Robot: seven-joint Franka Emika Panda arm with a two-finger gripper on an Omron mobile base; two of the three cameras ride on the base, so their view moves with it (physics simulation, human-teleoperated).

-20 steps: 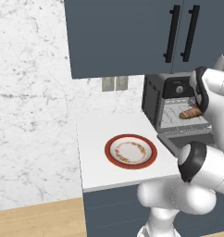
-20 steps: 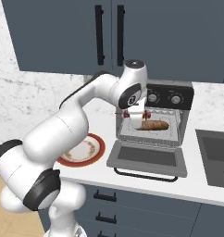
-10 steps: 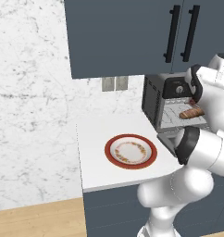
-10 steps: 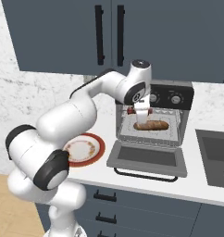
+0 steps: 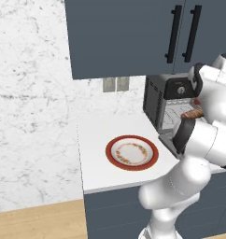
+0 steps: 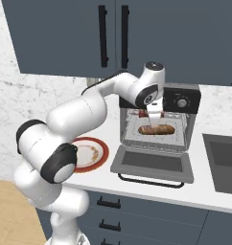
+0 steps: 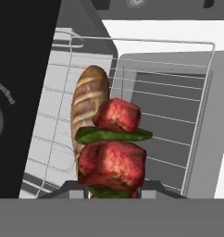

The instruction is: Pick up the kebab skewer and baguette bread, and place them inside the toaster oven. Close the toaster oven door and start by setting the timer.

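My gripper (image 7: 111, 187) is shut on the kebab skewer (image 7: 115, 148), whose red chunks and green slices stand up between the fingertips. The baguette bread (image 7: 88, 106) lies lengthwise on the wire rack (image 7: 49, 139) just behind it. In the right base view my gripper (image 6: 155, 117) hangs at the mouth of the toaster oven (image 6: 185, 100), just above the baguette bread (image 6: 157, 129). The toaster oven door (image 6: 154, 162) is dropped open and lies flat. From the left side the baguette bread (image 5: 192, 114) peeks out past my arm.
A red-rimmed plate (image 6: 89, 153) sits bare on the counter left of the oven, also the plate (image 5: 131, 153). A sink (image 6: 223, 158) lies to the oven's right. Dark wall cabinets (image 6: 113, 33) hang over the counter. Silver knobs (image 6: 181, 102) line the oven's top panel.
My arm has swung right, carrying the skewer from the oven's left edge to the middle of its opening, over the baguette. The grip has stayed the same.
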